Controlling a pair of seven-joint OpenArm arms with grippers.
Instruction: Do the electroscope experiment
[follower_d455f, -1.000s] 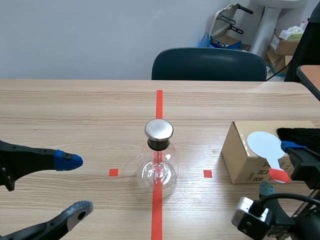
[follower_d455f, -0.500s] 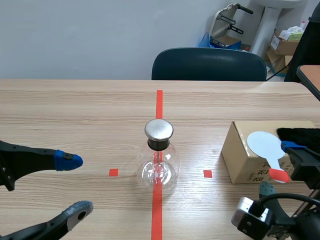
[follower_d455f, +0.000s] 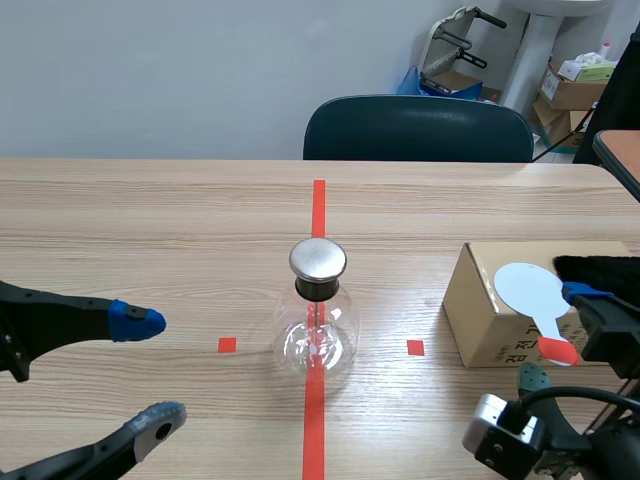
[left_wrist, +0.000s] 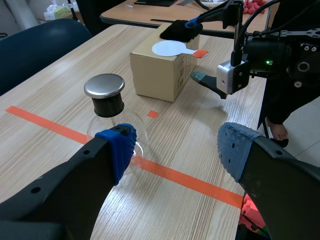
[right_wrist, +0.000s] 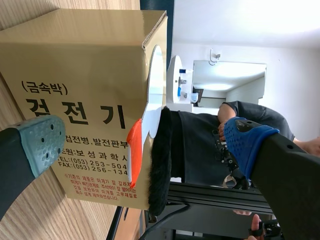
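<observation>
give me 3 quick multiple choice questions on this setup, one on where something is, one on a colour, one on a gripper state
1. Where does the white disc lie? A on the cardboard box; B on the floor; C on a shelf.
2. What colour is the cap of the flask? A blue; B red; C silver.
3. How does the left gripper stand? A shut on the flask; B open, holding nothing; C shut on the disc.

Answers:
1 A, it rests on the box top beside the black cloth.
2 C, it is shiny metal.
3 B, its fingers stand wide apart, short of the flask.
</observation>
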